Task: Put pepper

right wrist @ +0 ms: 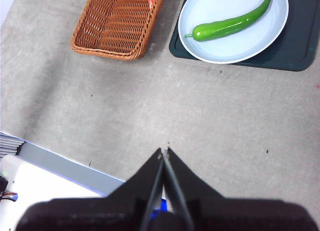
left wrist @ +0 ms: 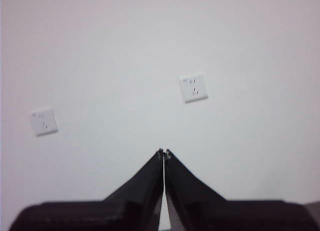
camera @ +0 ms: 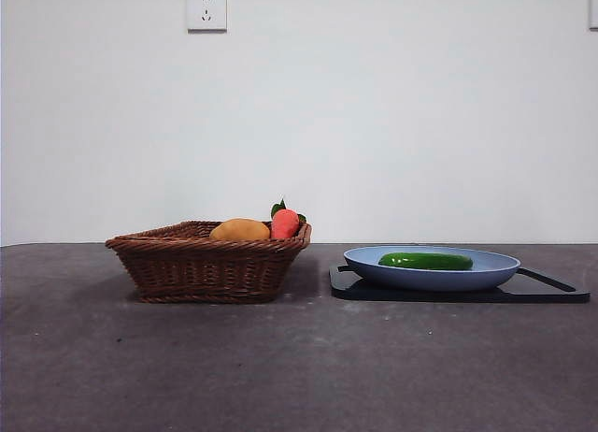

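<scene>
Both claws wait clenched on nothing: our right claw [right wrist: 164, 152] hangs high above bare surface, well apart from everything, and our left claw [left wrist: 164, 153] faces a white wall [left wrist: 125, 51] with two sockets [left wrist: 194, 87]. From the front, the pepper [camera: 426, 261], slim, glossy, dark green and slightly curved, lies alone in a smooth pale blue plate [camera: 374, 265] at about 4 o'clock of centre. That plate sits on a flat black tray [camera: 561, 292]. Just beside it, toward 9 o'clock, stands a brown woven wicker basket [camera: 201, 268] with slanted walls, holding a rounded yellow-orange fruit [camera: 240, 230] and a small red-orange fruit [camera: 285, 223] with green leaves. Nothing stands over the pepper. Our surface [camera: 299, 376] is grey, matte and speckled.
</scene>
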Robot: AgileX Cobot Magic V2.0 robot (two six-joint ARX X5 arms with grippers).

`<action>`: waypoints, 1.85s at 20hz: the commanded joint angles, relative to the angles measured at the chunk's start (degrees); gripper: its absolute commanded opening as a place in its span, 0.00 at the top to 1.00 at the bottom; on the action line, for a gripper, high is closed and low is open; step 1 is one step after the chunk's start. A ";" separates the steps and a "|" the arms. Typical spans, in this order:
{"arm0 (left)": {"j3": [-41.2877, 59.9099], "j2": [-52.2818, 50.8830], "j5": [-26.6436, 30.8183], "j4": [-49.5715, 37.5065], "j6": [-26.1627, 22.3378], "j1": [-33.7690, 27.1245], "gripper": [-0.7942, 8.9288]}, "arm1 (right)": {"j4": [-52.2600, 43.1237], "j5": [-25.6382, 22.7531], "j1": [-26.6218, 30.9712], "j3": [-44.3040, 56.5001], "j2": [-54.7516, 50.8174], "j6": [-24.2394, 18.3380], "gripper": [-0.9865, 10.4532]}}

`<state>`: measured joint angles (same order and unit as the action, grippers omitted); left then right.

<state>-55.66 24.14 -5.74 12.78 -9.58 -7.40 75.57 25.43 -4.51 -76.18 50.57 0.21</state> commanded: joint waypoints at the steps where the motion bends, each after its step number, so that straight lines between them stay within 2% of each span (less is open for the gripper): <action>1: 10.19 -5.64 -0.35 -4.48 1.68 -0.61 0.91 | -0.44 -0.09 -0.07 -1.11 0.44 0.35 0.90; 4: 23.69 -12.04 -0.26 -7.74 4.33 -0.61 0.91 | -0.44 -0.07 -0.07 -1.11 0.44 0.35 0.90; 8: 37.53 -18.01 -0.31 -8.68 10.21 -0.61 0.91 | -0.44 -0.07 -0.07 -1.11 0.44 0.35 0.90; 11: 44.04 -19.76 -0.35 -8.72 12.92 -0.61 0.91 | -0.44 -0.09 -0.07 -1.11 0.44 0.33 0.90; 15: 50.05 -21.46 -0.28 -8.79 13.07 -0.61 0.91 | -0.44 -0.07 -0.07 -1.11 0.44 0.35 0.90; 21: 55.28 -24.02 -0.33 -8.24 13.16 -0.61 0.91 | -0.44 -0.07 -0.07 -1.11 0.44 0.33 0.90; 26: 55.28 -24.02 -0.39 -5.46 13.27 -0.61 0.91 | -0.44 -0.09 -0.07 -1.11 0.44 0.35 0.90; 37: 55.28 -23.91 -0.42 -5.44 13.22 -0.61 0.91 | -0.44 -0.07 -0.07 -1.11 0.44 0.35 0.90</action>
<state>-0.99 0.36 -5.98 7.75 3.27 -7.73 75.57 25.39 -4.49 -76.18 50.63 0.23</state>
